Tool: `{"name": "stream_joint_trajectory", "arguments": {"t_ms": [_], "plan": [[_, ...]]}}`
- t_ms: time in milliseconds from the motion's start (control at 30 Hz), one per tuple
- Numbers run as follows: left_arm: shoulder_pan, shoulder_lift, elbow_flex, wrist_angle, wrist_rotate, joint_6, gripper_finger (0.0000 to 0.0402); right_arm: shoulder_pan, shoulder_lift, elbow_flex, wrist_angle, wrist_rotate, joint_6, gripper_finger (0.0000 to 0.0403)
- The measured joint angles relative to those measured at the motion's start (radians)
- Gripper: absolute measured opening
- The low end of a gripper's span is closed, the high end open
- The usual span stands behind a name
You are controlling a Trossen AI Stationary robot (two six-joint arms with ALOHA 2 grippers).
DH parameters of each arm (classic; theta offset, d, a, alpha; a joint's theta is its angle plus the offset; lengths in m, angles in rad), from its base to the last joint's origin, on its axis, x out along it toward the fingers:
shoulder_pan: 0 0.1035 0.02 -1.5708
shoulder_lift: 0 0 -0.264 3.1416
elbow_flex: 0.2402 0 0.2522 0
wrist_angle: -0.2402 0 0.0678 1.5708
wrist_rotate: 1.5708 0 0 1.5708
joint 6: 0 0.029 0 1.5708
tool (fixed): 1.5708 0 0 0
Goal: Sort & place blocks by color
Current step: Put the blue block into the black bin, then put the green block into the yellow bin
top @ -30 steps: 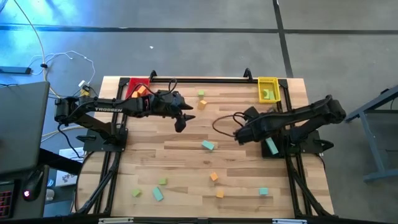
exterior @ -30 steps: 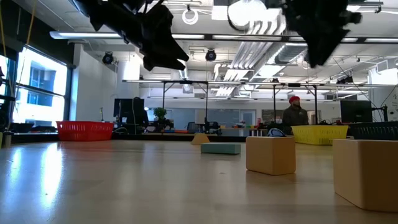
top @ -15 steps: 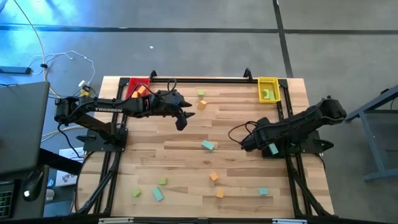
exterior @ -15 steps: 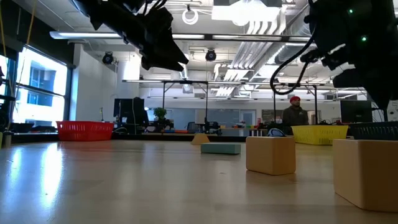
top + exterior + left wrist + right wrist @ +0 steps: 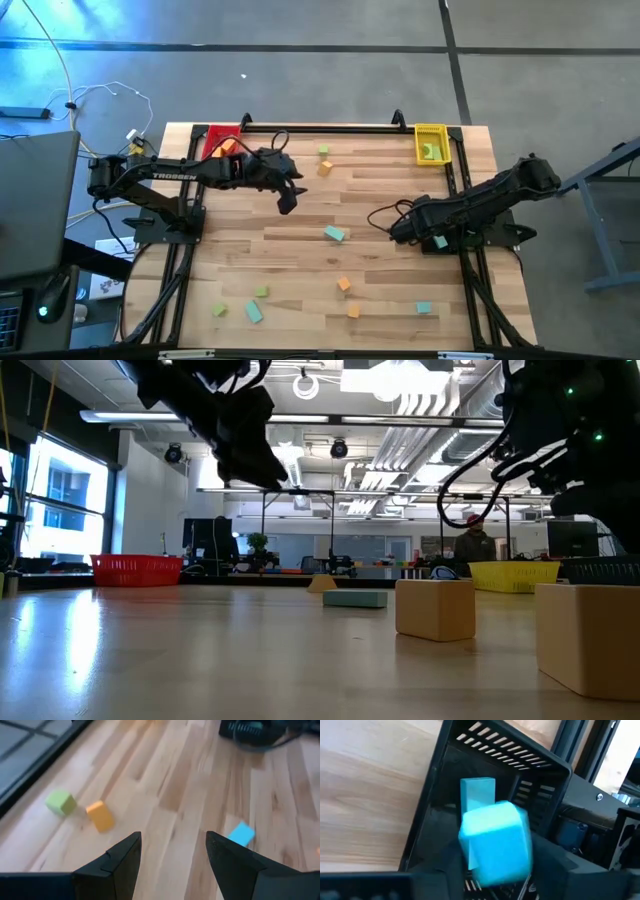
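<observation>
Small orange, green and teal blocks lie scattered on the wooden table (image 5: 300, 250), among them a teal one (image 5: 335, 234) near the middle. My right gripper (image 5: 420, 234) points steeply down over a black tray (image 5: 435, 805) at the table's right edge. A blurred teal block (image 5: 495, 842) shows between its fingers, above a second teal block (image 5: 478, 790) lying in that tray. My left gripper (image 5: 172, 852) hangs open above the far left part of the table, holding nothing. A green block (image 5: 61, 802) and an orange block (image 5: 100, 816) lie ahead of it. My right gripper comes at the teal block's sides (image 5: 470, 845) from above. The block shows blurred while the tray below is sharp, and the dark fingers merge with the tray. I cannot tell whether they touch the block.
A red tray (image 5: 222, 142) holding orange blocks stands at the far left corner. A yellow tray (image 5: 431, 143) with a green block stands at the far right. More blocks lie near the front edge (image 5: 353, 311). A person shows in the room beyond (image 5: 474, 540).
My right gripper has come down and moved toward the table's right edge, from over the bare wood to over the black tray. My left gripper has tipped its fingers a little further down without shifting place.
</observation>
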Motion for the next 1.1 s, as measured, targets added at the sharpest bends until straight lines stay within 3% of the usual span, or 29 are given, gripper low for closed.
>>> {"name": "stream_joint_trajectory", "arguments": {"t_ms": [233,533,767,1100], "plan": [[0.0,-0.017,0.001,-0.098,0.008,-0.016,0.0207,0.0,0.0,0.002,-0.001,0.016,0.001,0.0214],[0.0,-0.141,0.072,-0.242,0.043,0.018,0.0207,-0.005,0.0,0.121,-0.023,0.204,-0.005,0.0217],[-0.007,-0.238,0.073,-0.388,0.044,-0.057,0.0207,-0.035,0.0,0.189,-0.022,0.314,-0.053,0.0217],[-0.15,-0.233,0.073,-0.53,0.045,-0.128,0.0207,-0.121,0.0,0.211,0.001,0.372,-0.141,0.0218]]}}
